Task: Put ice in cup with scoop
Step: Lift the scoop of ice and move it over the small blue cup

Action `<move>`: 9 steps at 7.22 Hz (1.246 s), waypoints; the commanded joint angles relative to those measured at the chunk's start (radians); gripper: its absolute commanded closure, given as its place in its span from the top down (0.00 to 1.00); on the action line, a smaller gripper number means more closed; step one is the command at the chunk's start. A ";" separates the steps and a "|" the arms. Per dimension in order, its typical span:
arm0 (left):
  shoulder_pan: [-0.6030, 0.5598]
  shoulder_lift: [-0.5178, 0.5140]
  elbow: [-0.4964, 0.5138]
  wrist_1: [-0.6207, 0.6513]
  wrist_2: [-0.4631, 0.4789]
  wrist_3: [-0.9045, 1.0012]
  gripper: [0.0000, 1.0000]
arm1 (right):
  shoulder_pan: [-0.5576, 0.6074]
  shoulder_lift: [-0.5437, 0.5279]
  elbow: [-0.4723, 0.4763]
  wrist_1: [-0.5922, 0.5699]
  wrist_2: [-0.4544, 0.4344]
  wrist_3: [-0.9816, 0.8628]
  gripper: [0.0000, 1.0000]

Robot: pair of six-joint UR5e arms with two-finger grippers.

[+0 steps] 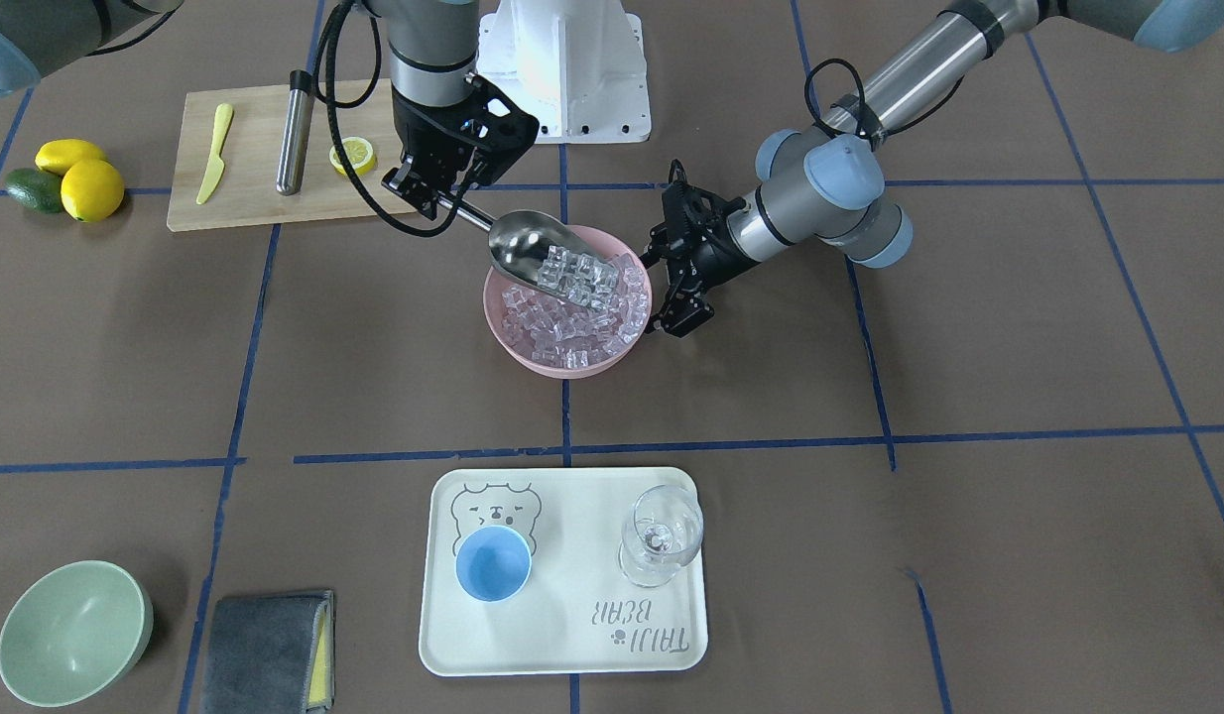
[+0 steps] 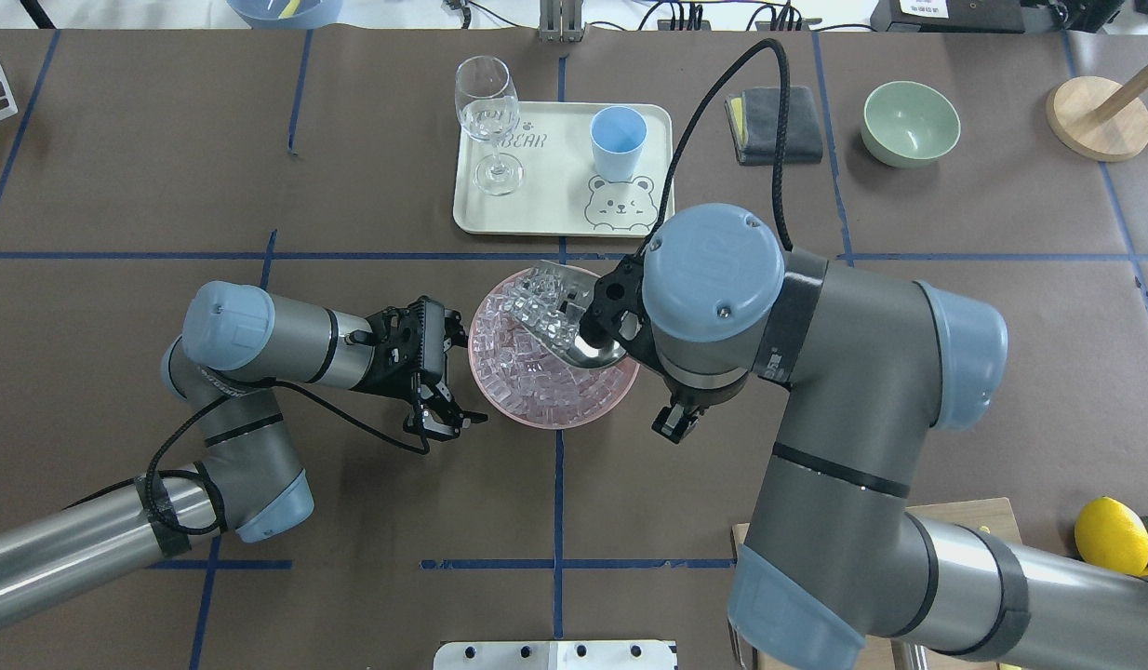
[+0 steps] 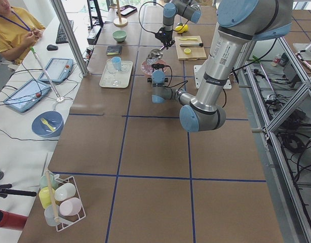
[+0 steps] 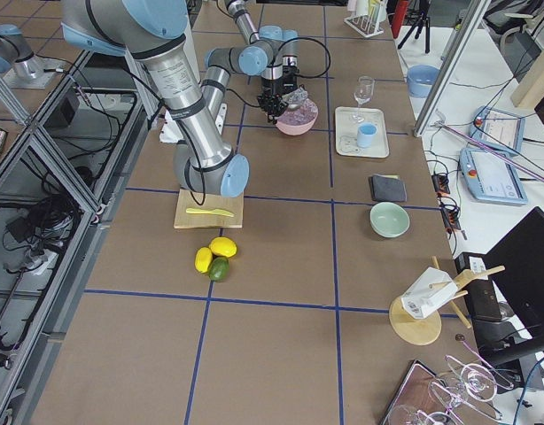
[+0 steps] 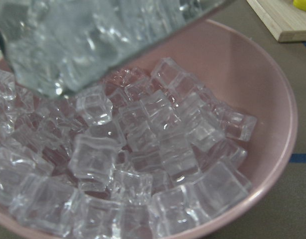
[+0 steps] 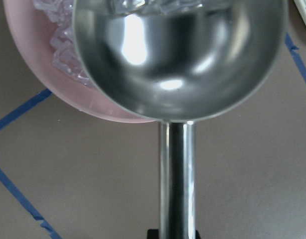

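Note:
My right gripper (image 1: pixel 428 193) is shut on the thin handle of the steel scoop (image 1: pixel 528 246). It holds the scoop tilted over the pink bowl (image 1: pixel 533 359). The scoop's trough carries several clear ice cubes (image 1: pixel 575 276). Many more ice cubes (image 5: pixel 143 164) fill the bowl. In the right wrist view the scoop's trough fills the upper middle of the frame. My left gripper (image 1: pixel 658 295) is open and empty right beside the bowl's rim, also in the overhead view (image 2: pixel 467 375). The light-blue cup (image 1: pixel 493 563) stands upright on the cream tray (image 1: pixel 562 635), apart from both grippers.
A clear stemmed glass (image 1: pixel 662 535) stands on the tray beside the cup. A pale green bowl (image 1: pixel 74 633) and a grey cloth (image 1: pixel 270 650) lie near the tray. A cutting board (image 1: pixel 255 208) holds a steel cylinder (image 1: pixel 295 134), a yellow knife and a lemon slice. Lemons (image 1: pixel 91 188) lie beside it.

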 commanded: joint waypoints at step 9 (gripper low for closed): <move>0.000 0.001 0.000 0.000 0.000 0.002 1.00 | 0.363 0.220 -0.473 -0.030 0.249 -0.092 0.00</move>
